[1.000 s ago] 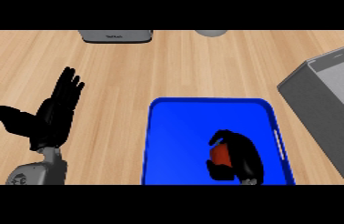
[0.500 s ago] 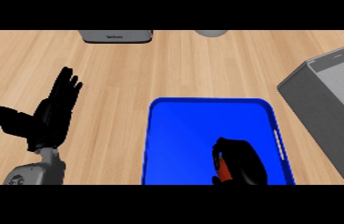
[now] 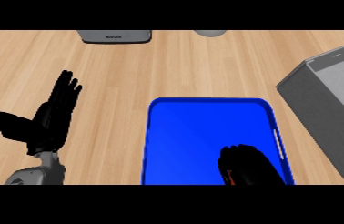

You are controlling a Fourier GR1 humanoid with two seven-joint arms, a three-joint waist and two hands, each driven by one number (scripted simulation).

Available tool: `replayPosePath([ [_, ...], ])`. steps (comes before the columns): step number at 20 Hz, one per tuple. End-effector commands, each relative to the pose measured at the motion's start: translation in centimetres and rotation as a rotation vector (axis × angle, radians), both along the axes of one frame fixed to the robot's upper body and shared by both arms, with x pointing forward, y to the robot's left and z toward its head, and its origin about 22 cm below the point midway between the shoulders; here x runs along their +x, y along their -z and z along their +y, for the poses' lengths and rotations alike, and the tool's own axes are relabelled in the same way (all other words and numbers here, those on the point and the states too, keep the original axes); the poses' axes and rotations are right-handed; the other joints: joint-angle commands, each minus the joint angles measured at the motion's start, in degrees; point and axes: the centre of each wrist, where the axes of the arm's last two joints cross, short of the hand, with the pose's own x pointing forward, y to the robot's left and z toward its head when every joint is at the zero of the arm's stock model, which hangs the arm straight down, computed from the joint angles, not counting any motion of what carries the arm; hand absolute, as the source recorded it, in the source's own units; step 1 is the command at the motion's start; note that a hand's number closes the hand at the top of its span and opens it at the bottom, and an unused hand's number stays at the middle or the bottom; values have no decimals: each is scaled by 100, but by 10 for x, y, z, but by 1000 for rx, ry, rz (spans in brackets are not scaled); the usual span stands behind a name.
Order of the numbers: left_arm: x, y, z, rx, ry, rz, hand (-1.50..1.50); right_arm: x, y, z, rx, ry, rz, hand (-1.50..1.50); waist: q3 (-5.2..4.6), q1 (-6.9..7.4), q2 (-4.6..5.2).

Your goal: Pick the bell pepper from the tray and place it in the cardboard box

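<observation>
A blue tray [image 3: 188,127] lies on the wooden counter in the head view. Over its near right corner my right hand [image 3: 247,166] is curled round the red bell pepper [image 3: 230,176], of which only a thin red sliver shows under the fingers. The grey cardboard box [image 3: 319,98] stands at the right edge, its open top partly cut off by the frame. My left hand [image 3: 53,118] rests open at the left, fingers pointing up, away from the tray.
A grey appliance [image 3: 114,35] sits at the counter's far edge on the left. A grey round object [image 3: 211,32] shows beside it at the back. Bare wood lies between the tray and the box.
My right hand has slid toward the near edge of the view with the pepper, which is more hidden now. The left hand has not moved.
</observation>
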Motion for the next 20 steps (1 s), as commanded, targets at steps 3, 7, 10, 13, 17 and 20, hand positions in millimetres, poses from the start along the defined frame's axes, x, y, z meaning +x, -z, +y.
replayPosePath([
  [3,6,3,0,-14,2,18,0,-34,-53,11,6,-46,-117,150,-2,-5,5],
  [7,-7,-11,-2,-10,-3,8,0,-40,-91,0,287,114,-192,150,-1,23,-16],
  [10,10,-12,-11,-7,4,-4,0,-34,-103,-17,313,223,-281,150,0,-22,16],
  [13,-1,-7,-5,-7,12,-3,0,-33,-116,-29,333,339,-343,150,1,-5,4],
  [17,8,-7,-10,-10,0,2,0,-12,-134,-55,359,446,-397,150,3,-4,18],
  [20,-1,-12,-1,-13,1,-5,0,3,-148,-77,338,486,-390,150,3,31,13],
])
